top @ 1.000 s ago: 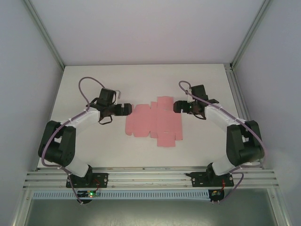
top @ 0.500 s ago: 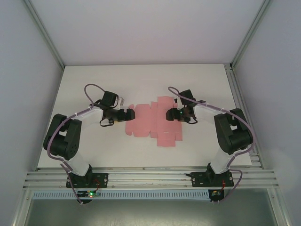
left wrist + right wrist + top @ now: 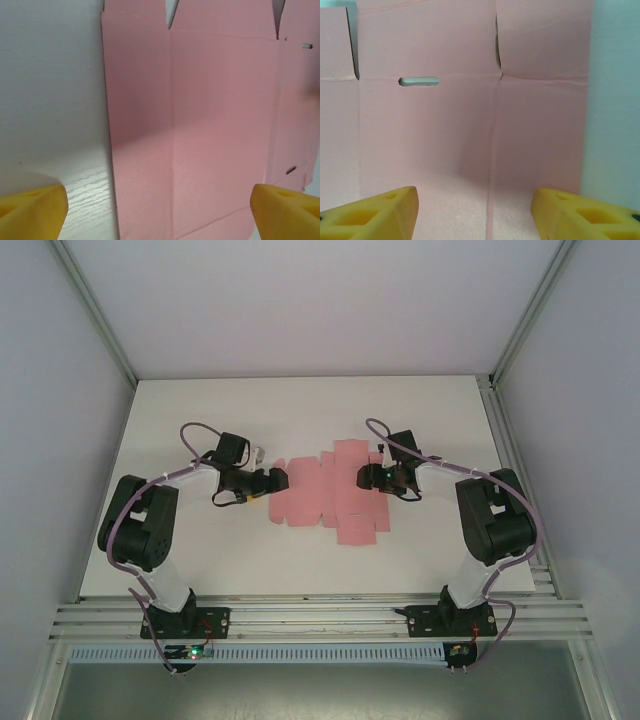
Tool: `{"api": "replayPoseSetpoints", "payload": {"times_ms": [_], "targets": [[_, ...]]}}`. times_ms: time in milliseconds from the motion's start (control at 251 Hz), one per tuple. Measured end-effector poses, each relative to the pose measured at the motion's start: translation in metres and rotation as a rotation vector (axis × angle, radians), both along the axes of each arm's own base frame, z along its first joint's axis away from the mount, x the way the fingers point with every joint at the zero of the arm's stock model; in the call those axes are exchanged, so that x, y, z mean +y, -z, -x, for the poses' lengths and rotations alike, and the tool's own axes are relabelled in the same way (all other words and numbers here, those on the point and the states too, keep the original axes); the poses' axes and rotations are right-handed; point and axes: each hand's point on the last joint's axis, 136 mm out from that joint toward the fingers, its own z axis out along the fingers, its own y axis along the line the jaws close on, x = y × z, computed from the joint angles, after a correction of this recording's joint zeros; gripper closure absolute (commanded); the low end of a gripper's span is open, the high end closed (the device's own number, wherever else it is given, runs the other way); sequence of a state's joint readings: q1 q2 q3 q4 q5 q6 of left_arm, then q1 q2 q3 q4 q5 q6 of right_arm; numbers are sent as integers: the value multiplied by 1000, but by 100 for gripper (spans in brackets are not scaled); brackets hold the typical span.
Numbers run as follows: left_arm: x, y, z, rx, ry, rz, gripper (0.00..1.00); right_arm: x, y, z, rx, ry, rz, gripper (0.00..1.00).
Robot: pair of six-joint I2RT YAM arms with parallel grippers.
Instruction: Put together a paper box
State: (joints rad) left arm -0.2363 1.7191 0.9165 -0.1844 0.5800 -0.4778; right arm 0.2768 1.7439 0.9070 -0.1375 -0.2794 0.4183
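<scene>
Flagging risks before you fold: box (image 3: 325, 502) lies as a flat pink sheet mid-table, nothing folded yet. Left claw (image 3: 272, 480) sits at its left edge, released, pads wide, one over bare table and one over card. Right claw (image 3: 366, 476) is over the sheet's right part, also released, holding nothing. Thin card on a smooth top will likely slide if you push an edge from one side only, so I'd pin it with one arm. Pads pressing flat card may fail to get under it, and a pinch off the crease could buckle a panel. Watch the slot (image 3: 419, 81) and the small flaps, they could tear or catch. Table (image 3: 300, 410) is white with faint wood grain. White walls (image 3: 300, 300) close three sides, metal rail (image 3: 320, 615) runs along the near edge
</scene>
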Motion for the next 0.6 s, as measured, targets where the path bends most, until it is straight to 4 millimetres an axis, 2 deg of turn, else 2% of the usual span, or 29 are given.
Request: {"api": "replayPoseSetpoints", "payload": {"times_ms": [72, 140, 343, 471, 603], "targets": [[-5, -4, -3, 0, -3, 48, 7, 1, 0, -1, -7, 1, -5, 33], [-21, -9, -5, -20, 36, 120, 9, 1, 0, -2, -13, 1, -7, 33], [-48, -25, 1, -36, 121, 239, 13, 2, 0, -4, -35, 0, -15, 33], [-50, -29, 0, -36, 110, 251, 14, 2, 0, -4, -45, -1, -21, 33], [-50, -58, -4, -121, 82, 300, 15, 2, 0, -5, -55, 1, -27, 33]]}}
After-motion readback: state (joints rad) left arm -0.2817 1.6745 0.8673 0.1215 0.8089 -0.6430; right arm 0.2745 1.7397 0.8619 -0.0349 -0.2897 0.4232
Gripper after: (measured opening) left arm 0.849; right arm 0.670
